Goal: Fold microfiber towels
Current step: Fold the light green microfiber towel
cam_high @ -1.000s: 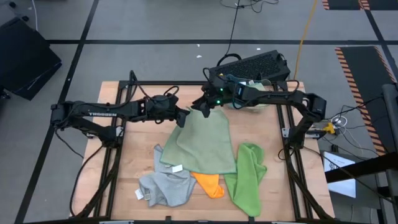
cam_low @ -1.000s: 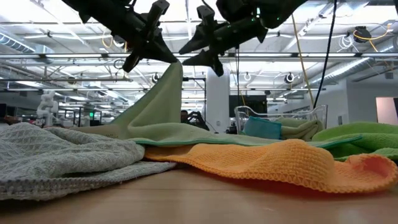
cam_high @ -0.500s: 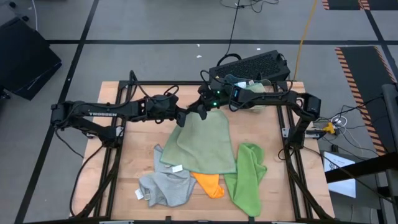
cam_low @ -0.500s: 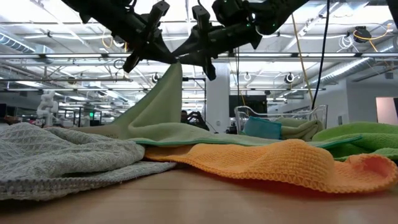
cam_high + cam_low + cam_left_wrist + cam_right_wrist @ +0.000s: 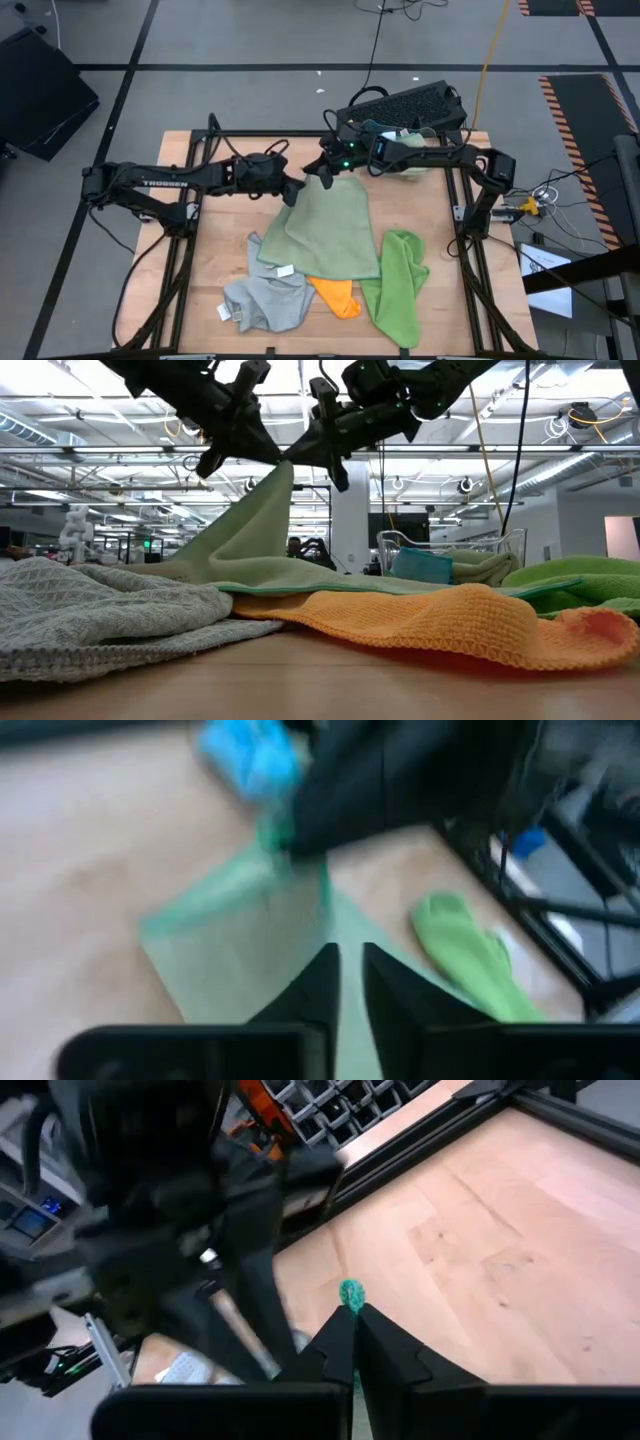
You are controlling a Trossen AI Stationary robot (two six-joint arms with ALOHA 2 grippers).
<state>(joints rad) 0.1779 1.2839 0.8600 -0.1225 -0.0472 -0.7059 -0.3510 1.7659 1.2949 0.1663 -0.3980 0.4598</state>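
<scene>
The right gripper (image 5: 322,177), pinched shut beside the opening left gripper, held the sage green towel (image 5: 328,228) up by its far corner, the rest hanging toward the table's near edge.

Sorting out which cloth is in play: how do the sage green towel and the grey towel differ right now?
The sage green towel is spread wide, its far corner held off the table by the right gripper alone; the grey towel lies crumpled and untouched at the near edge. Both show a small white tag.
</scene>
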